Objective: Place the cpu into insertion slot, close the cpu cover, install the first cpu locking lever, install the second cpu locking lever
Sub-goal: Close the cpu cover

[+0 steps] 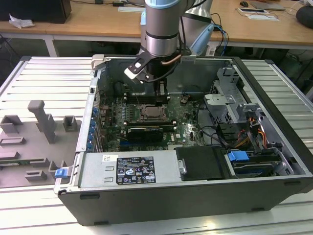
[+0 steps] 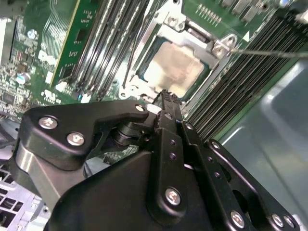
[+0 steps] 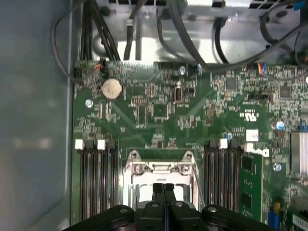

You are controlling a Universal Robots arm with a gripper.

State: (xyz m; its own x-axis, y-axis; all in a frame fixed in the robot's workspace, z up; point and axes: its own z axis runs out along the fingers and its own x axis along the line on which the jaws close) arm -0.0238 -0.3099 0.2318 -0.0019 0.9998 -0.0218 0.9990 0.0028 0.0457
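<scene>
The cpu (image 2: 175, 67) shows its pale silver top inside the insertion slot (image 1: 152, 113) on the green board. The cpu cover (image 2: 144, 82), a dull metal frame, lies flat around the chip; in the first wrist view its hinge edge (image 3: 159, 167) shows. A thin wire lever (image 2: 269, 53) sticks out past one corner of the socket, and another (image 2: 131, 60) runs along the opposite side. My gripper (image 2: 166, 95) is shut with nothing between its fingers. It hangs just above the socket's edge, as the first wrist view (image 3: 163, 186) and the exterior view (image 1: 160, 92) also show.
The open computer case (image 1: 274, 147) walls in the board. Black memory slots (image 3: 96, 178) flank the socket on both sides. Cables (image 3: 192, 43) and a drive cage (image 1: 230, 105) fill the exterior view's right. A grey fixture tray (image 1: 34, 137) lies outside the case on the left.
</scene>
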